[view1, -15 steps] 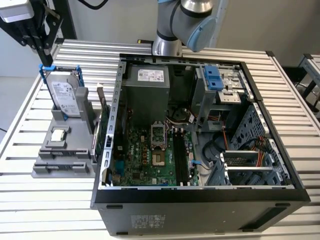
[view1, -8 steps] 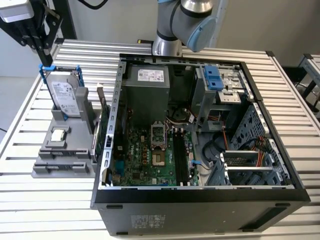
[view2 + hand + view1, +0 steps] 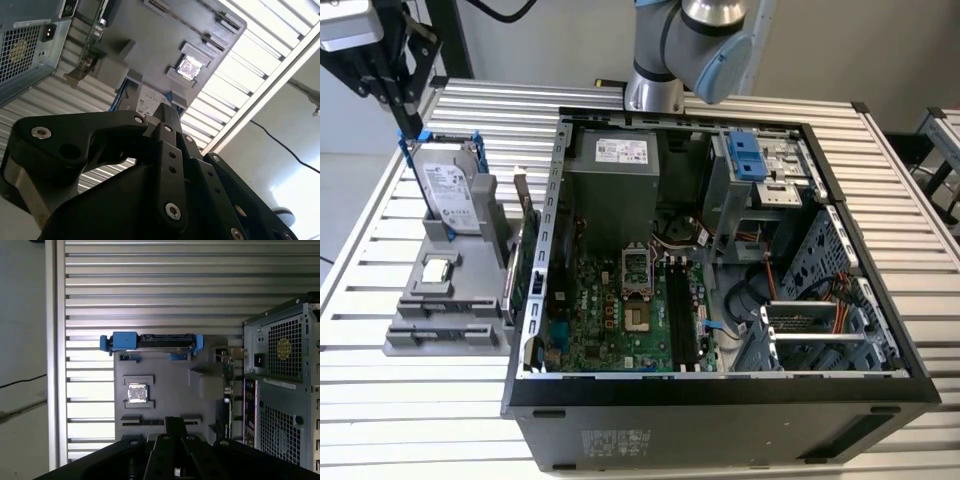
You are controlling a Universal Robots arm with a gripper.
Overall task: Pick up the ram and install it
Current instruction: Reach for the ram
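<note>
black tool [image 3: 172, 421], abv grey parts tray [image 3: 167, 390]

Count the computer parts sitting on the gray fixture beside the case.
3. The hard drive stands at the gray fixture's far end; the processor chip lies flat at its middle; the green expansion card stands on edge beside the case. Others may be hidden.
</note>
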